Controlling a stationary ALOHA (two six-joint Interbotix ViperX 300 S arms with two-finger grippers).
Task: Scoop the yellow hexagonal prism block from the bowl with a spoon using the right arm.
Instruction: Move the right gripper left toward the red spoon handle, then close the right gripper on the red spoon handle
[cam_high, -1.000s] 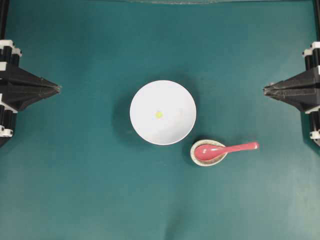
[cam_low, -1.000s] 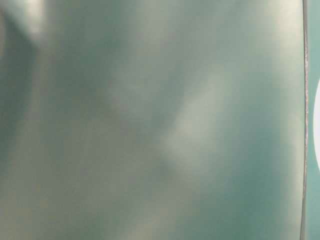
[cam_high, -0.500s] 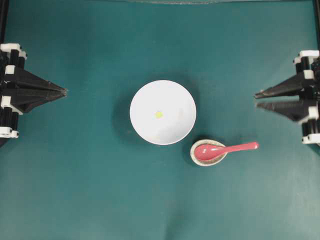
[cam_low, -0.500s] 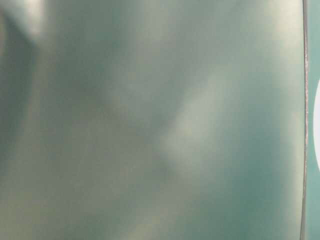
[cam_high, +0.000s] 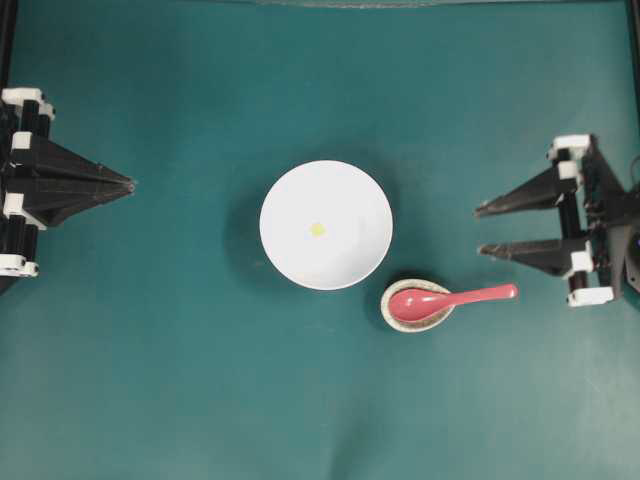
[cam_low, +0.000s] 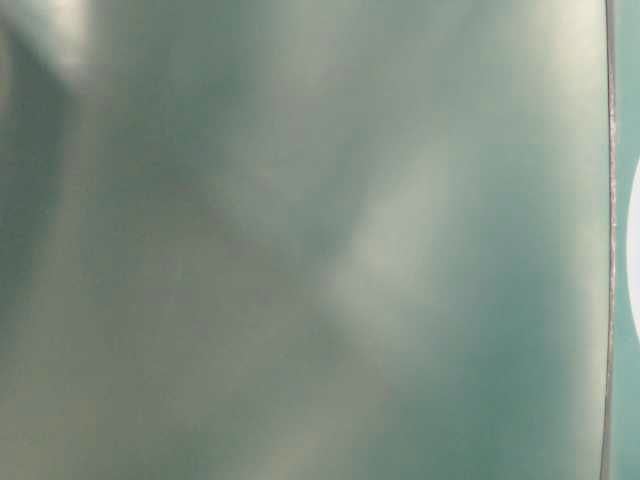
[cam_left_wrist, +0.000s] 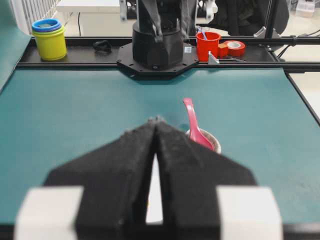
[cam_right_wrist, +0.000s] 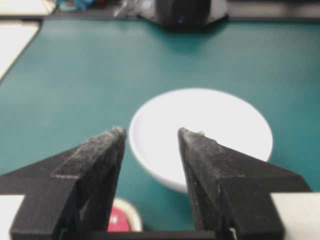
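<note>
Right claw (cam_high: 480, 230) gapes wide and empty near the spoon (cam_high: 440, 299), ready to take its handle. Block (cam_high: 317, 229) waits in the bowl (cam_high: 350, 190). Left claw (cam_high: 128, 184) is pinched closed.

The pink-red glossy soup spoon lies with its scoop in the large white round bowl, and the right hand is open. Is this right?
Not quite. In the overhead view the pink-red glossy soup spoon rests its scoop in the small speckled oval dish, beside the large white round bowl. The right hand is open.

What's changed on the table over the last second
The right end effector opened from shut and moved in from the right edge toward the spoon; it holds nothing. The left end effector edged slightly inward, shut. Bowl, yellow block and spoon stayed put.
</note>
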